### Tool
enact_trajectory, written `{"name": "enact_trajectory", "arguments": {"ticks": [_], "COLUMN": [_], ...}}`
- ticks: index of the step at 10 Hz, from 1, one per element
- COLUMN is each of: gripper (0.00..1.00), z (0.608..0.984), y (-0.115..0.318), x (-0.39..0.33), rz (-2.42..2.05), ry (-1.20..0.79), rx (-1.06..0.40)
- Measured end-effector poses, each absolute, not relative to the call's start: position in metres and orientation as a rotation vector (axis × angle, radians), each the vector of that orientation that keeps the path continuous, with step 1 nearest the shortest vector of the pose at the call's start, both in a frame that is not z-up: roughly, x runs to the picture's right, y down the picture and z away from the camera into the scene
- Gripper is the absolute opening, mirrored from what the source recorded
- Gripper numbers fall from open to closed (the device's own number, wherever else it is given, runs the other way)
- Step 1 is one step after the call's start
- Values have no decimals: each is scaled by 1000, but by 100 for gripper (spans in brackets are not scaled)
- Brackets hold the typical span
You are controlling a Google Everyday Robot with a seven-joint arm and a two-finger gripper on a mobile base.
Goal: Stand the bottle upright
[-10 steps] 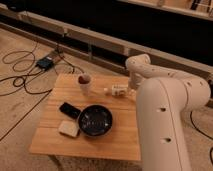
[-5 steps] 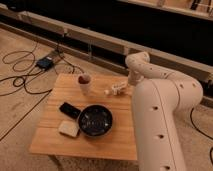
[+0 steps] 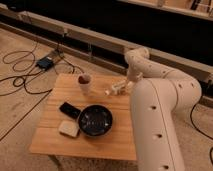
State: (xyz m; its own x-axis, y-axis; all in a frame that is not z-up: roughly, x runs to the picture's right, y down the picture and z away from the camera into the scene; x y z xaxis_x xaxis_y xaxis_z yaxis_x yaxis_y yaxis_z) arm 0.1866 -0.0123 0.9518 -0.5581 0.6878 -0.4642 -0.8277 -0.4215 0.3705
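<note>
The bottle (image 3: 114,91) is small, slim and pale, and it lies on its side near the back right of the wooden table (image 3: 55,137). My gripper (image 3: 125,88) hangs at the end of the white arm (image 3: 155,115), right at the bottle's right end and low over the tabletop. It stands open, and the bottle rests on the wood rather than being lifted. The gripper's underside and the exact contact with the bottle are hidden by the arm.
A pale cup (image 3: 85,83) with a dark reddish inside stands left of the bottle. A black pan (image 3: 95,120), a flat black object (image 3: 70,109) and a pale sponge (image 3: 69,128) lie nearer the front. Cables and a blue box (image 3: 46,62) are on the floor to the left.
The arm has shifted a little, and the gripper is still at the bottle's right end. The bottle still lies in about the same place.
</note>
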Motion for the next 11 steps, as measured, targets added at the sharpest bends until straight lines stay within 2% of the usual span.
{"name": "enact_trajectory", "arguments": {"ticks": [4, 11], "gripper": [65, 65], "z": [942, 955], "y": [-30, -29], "x": [161, 111], "rz": [2025, 1979], "ry": [631, 533], "rx": [-289, -200]}}
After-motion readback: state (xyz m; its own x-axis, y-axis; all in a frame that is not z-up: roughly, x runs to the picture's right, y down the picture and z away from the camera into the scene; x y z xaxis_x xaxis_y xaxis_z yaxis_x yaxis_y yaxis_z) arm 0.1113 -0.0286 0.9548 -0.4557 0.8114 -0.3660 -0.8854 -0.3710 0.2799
